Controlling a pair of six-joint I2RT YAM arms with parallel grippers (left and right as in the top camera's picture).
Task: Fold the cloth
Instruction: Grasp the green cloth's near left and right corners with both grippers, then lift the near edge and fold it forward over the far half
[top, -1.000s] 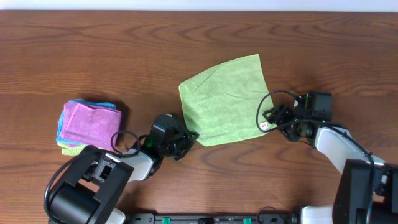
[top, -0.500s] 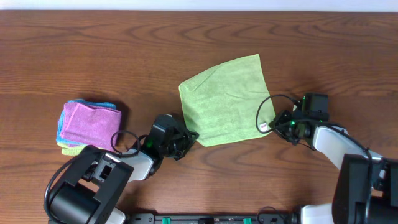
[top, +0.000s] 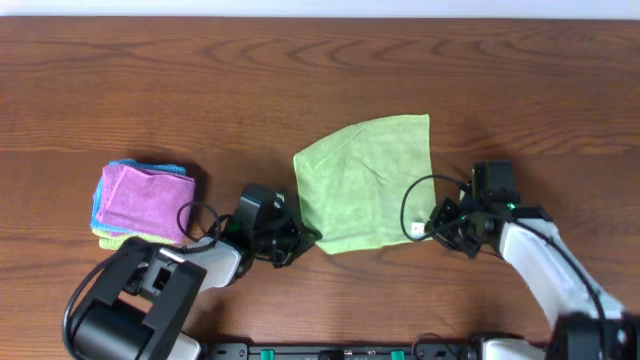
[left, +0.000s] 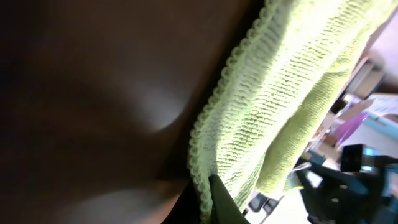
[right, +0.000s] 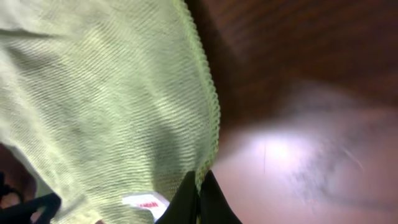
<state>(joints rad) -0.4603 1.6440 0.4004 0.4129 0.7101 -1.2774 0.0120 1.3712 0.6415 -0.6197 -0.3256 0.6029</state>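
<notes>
The cloth (top: 365, 180) is spread on the table (top: 300, 80), right of a folded stack (top: 145, 200). Its near-left corner is pinched by the left gripper (top: 305, 238), its near-right corner by the right gripper (top: 428, 228).

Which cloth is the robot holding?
The green cloth, pinched by the left gripper and right gripper. The pink cloth and blue cloth sit folded in a pile, untouched.

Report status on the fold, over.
Shut on near corners: left gripper, right gripper. cloth unfolded, mostly flat. folded stack far left, apart.
</notes>
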